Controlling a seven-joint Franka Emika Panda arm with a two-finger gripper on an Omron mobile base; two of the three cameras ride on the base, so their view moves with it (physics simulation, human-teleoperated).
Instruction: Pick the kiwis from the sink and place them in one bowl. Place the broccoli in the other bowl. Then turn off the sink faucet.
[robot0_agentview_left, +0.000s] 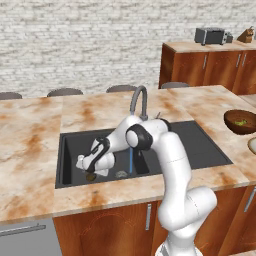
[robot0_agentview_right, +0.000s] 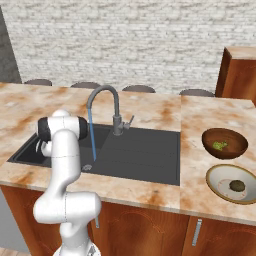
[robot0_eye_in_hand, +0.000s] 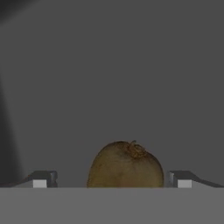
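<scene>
My gripper (robot0_agentview_left: 90, 171) reaches down into the left end of the dark sink (robot0_agentview_left: 200, 145), open. In the hand view a brown kiwi (robot0_eye_in_hand: 126, 165) lies on the basin floor between the two spread fingertips (robot0_eye_in_hand: 41, 179) of the gripper (robot0_eye_in_hand: 111, 181), with a gap on each side. The same kiwi (robot0_agentview_left: 91, 177) peeks out under the hand. A second kiwi (robot0_agentview_right: 236, 186) rests in the cream bowl (robot0_agentview_right: 220, 172). The broccoli (robot0_agentview_right: 219, 145) lies in the dark brown bowl (robot0_agentview_right: 237, 150). The faucet (robot0_agentview_right: 116, 107) runs a thin blue stream (robot0_agentview_right: 92, 135).
The round drain (robot0_agentview_left: 121, 174) sits just right of the hand, with the water stream (robot0_agentview_left: 131, 161) falling beside it. Both bowls stand on the marble counter (robot0_agentview_right: 195, 125) right of the sink. Stool tops line the far counter edge. A wooden cabinet (robot0_agentview_left: 210, 65) stands at the back right.
</scene>
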